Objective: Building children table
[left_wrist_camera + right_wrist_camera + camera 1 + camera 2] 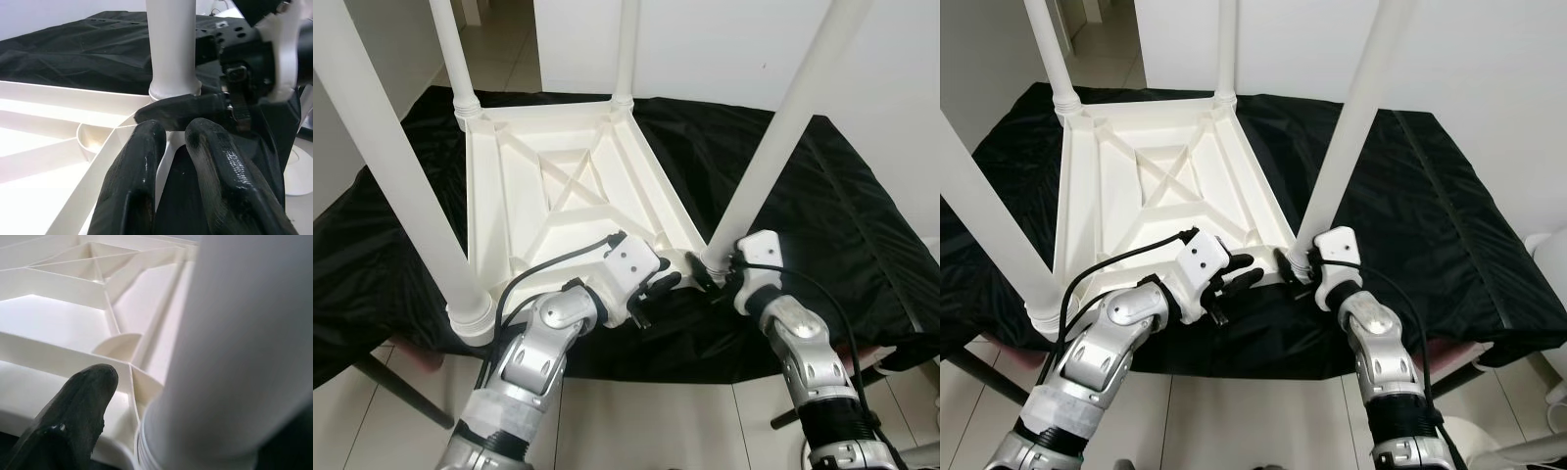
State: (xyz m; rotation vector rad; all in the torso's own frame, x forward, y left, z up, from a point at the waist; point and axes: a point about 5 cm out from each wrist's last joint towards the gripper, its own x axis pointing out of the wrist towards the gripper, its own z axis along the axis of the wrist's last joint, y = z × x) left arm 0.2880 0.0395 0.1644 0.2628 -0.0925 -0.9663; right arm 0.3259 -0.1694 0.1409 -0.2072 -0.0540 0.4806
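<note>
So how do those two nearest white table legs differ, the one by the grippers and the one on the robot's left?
The leg by the grippers has the right gripper at its base; the near-left leg stands alone. The near-left leg looks thicker, being closer to the camera. Both are white and stand in corner sockets of the upturned tabletop.

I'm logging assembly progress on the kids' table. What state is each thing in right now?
Tabletop: upside down on the black cloth, ribbed underside up.
Four legs: all standing upright in the corner sockets.
Right pincer: at the base of the near right leg, fingers around it.
Left pincer: at the tabletop's near edge beside that leg, fingers close together, holding nothing.
</note>
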